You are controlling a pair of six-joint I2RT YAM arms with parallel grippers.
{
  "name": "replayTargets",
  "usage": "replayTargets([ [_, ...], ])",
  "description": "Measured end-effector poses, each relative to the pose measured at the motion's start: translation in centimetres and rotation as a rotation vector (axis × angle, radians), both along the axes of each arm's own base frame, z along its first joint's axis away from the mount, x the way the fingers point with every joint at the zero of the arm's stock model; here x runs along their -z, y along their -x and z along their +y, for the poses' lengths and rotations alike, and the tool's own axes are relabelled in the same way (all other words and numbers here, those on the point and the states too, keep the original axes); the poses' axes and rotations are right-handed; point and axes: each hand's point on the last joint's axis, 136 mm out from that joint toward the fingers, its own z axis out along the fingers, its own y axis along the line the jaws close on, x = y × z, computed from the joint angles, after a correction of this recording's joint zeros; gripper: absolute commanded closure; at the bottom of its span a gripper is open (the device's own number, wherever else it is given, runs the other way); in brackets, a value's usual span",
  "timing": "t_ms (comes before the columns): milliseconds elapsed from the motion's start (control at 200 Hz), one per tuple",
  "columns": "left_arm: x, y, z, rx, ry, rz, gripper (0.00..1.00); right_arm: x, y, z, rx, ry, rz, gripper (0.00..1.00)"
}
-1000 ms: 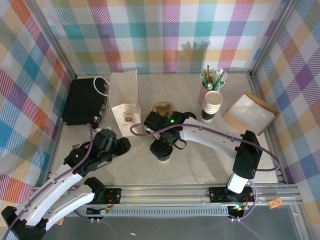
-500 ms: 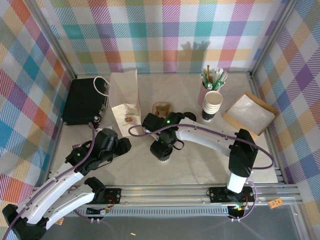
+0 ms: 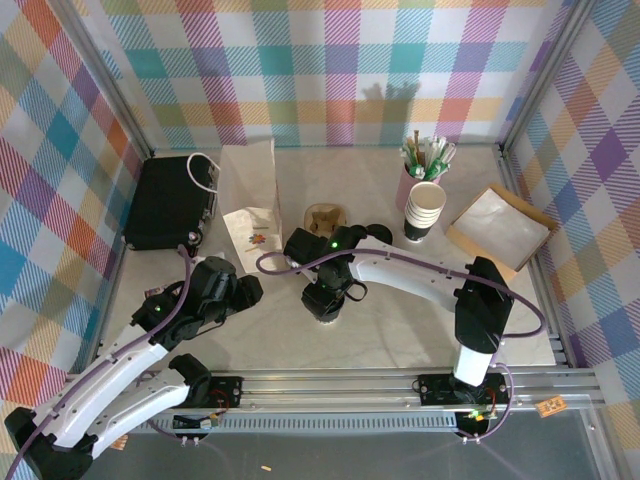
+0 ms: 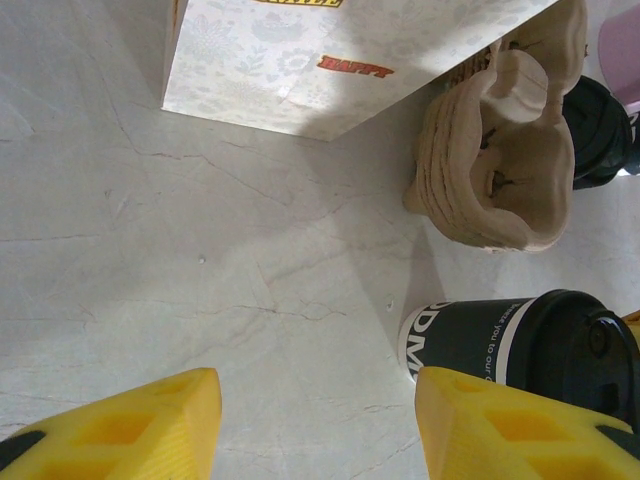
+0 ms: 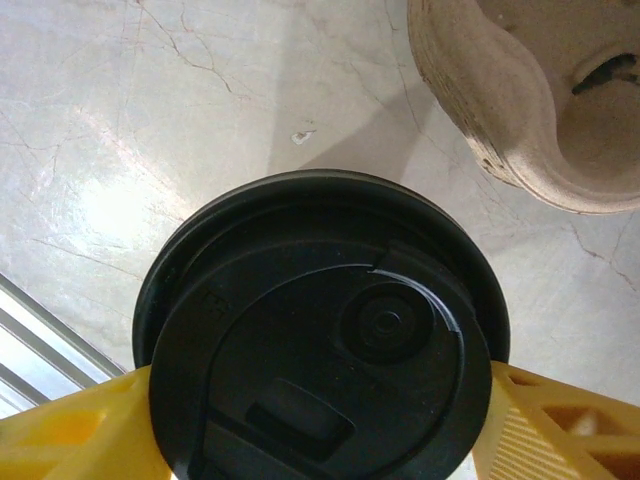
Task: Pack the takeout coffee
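The right hand (image 5: 320,405) grasps the takeout coffee (image 5: 318,330), its yellow fingers (image 5: 85,425) set against either side beneath the black lid. The coffee stands upright near the middle of the tabletop (image 4: 200,250), just beside a pulp cup carrier (image 4: 500,170). Toward the left edge, the left hand (image 4: 318,425) hangs released with nothing between its fingers, facing a paper bag (image 4: 330,50).

Plaid walls (image 3: 330,60), pale marbled tabletop (image 3: 390,330)
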Motion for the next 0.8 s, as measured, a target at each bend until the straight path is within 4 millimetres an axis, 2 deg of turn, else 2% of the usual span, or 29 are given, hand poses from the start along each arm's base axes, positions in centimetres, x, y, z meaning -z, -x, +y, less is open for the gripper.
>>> replayTargets([
  [155, 0.3, -0.1, -0.2, 0.021, -0.021, 0.012, 0.46, -0.1, 0.0, 0.0, 0.011, -0.002, -0.001, 0.42],
  [255, -0.3, -0.5, -0.6, 0.045, -0.036, 0.0, 0.46, -0.2, 0.0, -0.4, 0.039, 0.004, -0.001, 0.44],
  [330, -1.2, -0.9, -1.0, 0.075, -0.043, -0.018, 0.47, -0.6, 0.0, -1.1, 0.075, 0.01, -0.002, 0.44],
  [435, -2.6, -1.6, -2.0, 0.134, -0.055, -0.046, 0.48, -1.7, 0.2, -3.1, 0.152, 0.002, -0.003, 0.45],
  [570, -4.2, -2.9, -3.9, 0.225, -0.067, -0.083, 0.49, -3.8, -0.4, -7.7, 0.32, -0.03, -0.008, 0.46],
  [660, -5.4, -3.6, -5.2, 0.284, -0.064, -0.11, 0.49, -4.6, -1.3, -12.1, 0.47, -0.048, -0.021, 0.46],
  [800, -7.3, -3.8, -6.8, 0.368, -0.025, -0.162, 0.49, -4.8, -2.8, -19.3, 0.727, -0.058, -0.03, 0.46],
])
